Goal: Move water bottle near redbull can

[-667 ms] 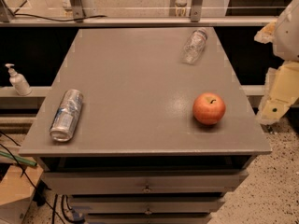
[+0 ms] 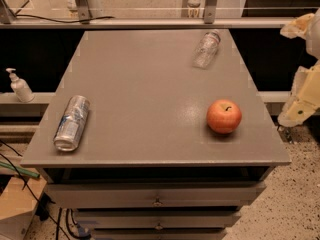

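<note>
The water bottle [image 2: 206, 49], clear and crinkled, lies on its side at the far right of the grey table [image 2: 150, 99], cap pointing away. The redbull can [image 2: 72, 122], shiny silver, lies on its side near the front left edge. The two are far apart, at opposite corners. My gripper [image 2: 301, 101], with cream-coloured parts, hangs off the table's right side, beside the right edge and higher than the bottle. It holds nothing that I can see.
A red-orange apple [image 2: 224, 116] sits at the front right of the table, between the gripper and the can. A white pump dispenser [image 2: 20, 86] stands on a ledge to the left. Drawers [image 2: 157, 196] lie below the tabletop.
</note>
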Controlling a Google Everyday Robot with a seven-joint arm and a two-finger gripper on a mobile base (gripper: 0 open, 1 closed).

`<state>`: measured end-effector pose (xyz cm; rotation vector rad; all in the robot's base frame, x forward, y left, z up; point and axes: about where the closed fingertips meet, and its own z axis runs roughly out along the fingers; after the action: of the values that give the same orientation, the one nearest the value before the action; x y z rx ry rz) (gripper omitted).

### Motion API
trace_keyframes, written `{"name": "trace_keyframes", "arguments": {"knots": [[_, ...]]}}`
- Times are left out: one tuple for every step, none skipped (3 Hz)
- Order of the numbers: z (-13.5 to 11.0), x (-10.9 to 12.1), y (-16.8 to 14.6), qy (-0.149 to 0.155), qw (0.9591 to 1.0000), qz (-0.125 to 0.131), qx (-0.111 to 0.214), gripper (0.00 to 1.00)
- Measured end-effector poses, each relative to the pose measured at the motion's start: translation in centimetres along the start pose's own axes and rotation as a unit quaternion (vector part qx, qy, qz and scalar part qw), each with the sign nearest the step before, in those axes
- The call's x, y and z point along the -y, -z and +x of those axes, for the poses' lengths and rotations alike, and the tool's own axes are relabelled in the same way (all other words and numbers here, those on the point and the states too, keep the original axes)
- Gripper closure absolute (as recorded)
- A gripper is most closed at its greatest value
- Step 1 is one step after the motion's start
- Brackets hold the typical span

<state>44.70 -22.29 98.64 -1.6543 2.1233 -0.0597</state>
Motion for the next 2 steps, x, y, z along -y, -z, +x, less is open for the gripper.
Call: {"name": "trace_keyframes", "arguments": {"knots": [[-1.6,1.2,0.1,-0.001,0.9956,0.012,0.093,0.0],[-3.5,0.6,0.7,-0.004,0.9915,0.002,0.13,0.0]]}}
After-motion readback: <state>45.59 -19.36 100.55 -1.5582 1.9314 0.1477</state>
